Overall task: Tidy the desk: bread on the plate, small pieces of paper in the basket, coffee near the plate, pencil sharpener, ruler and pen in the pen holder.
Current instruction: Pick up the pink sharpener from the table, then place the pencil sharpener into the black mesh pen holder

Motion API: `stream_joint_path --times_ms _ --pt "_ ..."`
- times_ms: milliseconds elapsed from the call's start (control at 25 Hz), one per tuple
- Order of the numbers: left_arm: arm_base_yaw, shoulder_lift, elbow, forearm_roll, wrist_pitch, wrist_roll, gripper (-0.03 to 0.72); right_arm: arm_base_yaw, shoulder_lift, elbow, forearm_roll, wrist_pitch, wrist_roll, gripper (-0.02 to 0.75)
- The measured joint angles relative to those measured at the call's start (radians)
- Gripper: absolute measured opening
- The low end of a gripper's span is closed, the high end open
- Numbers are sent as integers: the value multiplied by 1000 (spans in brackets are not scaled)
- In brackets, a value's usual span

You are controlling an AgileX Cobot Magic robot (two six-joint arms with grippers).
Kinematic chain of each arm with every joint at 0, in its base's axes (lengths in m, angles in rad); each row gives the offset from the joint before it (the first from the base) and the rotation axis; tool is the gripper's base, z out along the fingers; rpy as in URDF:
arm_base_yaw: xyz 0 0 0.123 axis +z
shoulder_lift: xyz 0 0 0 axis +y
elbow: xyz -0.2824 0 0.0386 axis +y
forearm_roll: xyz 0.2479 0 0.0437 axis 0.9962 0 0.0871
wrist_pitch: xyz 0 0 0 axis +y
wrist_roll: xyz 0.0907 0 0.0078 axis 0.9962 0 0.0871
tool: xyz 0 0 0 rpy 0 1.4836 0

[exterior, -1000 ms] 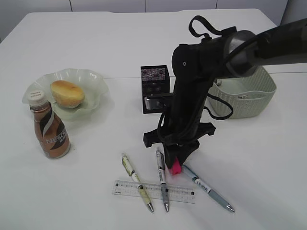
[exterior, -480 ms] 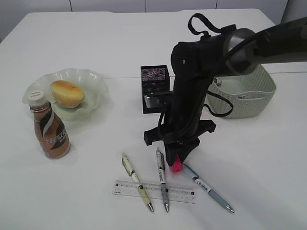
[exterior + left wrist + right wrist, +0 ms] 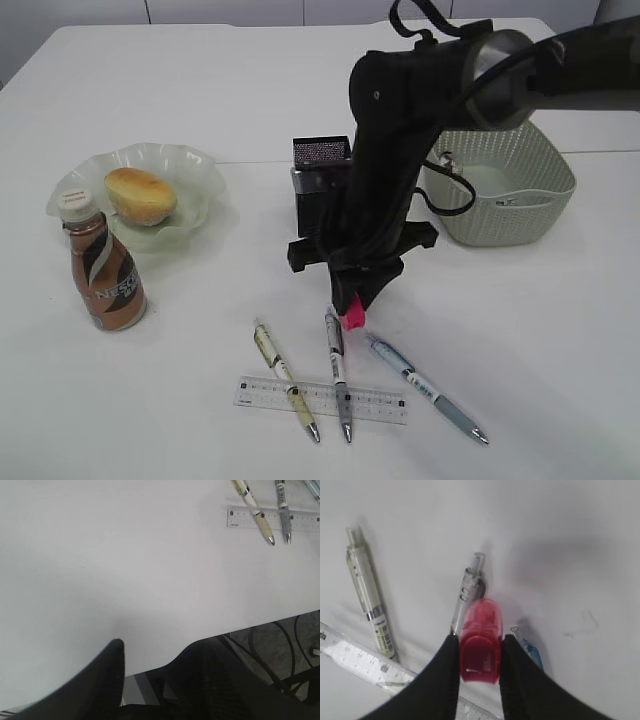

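Now, around the scene:
Right hand (image 3: 479, 652): clamped on a small pink translucent plastic pencil sharpener (image 3: 480, 640), held between black fingers (image 3: 440, 675), lifted clear of the large plain white counter (image 3: 200, 90), above the pens.
Left hand: only dark finger shapes at the bottom edge of the left wrist view, high over bare counter; jaws standing apart, nothing between them.
Short clear plastic ruler (image 3: 320, 399): flat on the counter at the front, lying under two pens.
Cream-barrelled pen (image 3: 285, 381): crossing the ruler, tip toward the front.
Grey-and-white pen (image 3: 338, 375): beside it, also across the ruler.
Blue-and-grey pen (image 3: 425, 388): to the right, angled away, just past the ruler's end.
Square black metal mesh pen holder (image 3: 320, 160): upright at centre, partly hidden behind the right arm.
Oval golden-brown bread bun (image 3: 141, 196): sitting in the pale green ruffled glass plate (image 3: 195, 165).
Brown metallic Nescafe coffee bottle (image 3: 104, 273): upright, just beside the plate's front edge.
Grey-green perforated plastic basket (image 3: 520, 200): at the right, behind the arm.
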Motion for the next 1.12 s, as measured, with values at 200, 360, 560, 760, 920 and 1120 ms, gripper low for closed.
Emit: stream_joint_path --times_ms 200,360,560,760,920,1120 --pt "0 0 0 0 0 0 372 0 4 -54 0 20 0 196" --pt "0 0 0 0 0 0 372 0 7 -123 -10 53 0 196" --pt "0 0 0 0 0 0 372 0 7 -210 -31 84 0 196" --pt "0 0 0 0 0 0 372 0 7 -303 -50 90 0 196" --pt "0 0 0 0 0 0 372 0 7 -384 -81 94 0 196" --pt "0 0 0 0 0 0 372 -17 7 -461 -109 95 0 196"
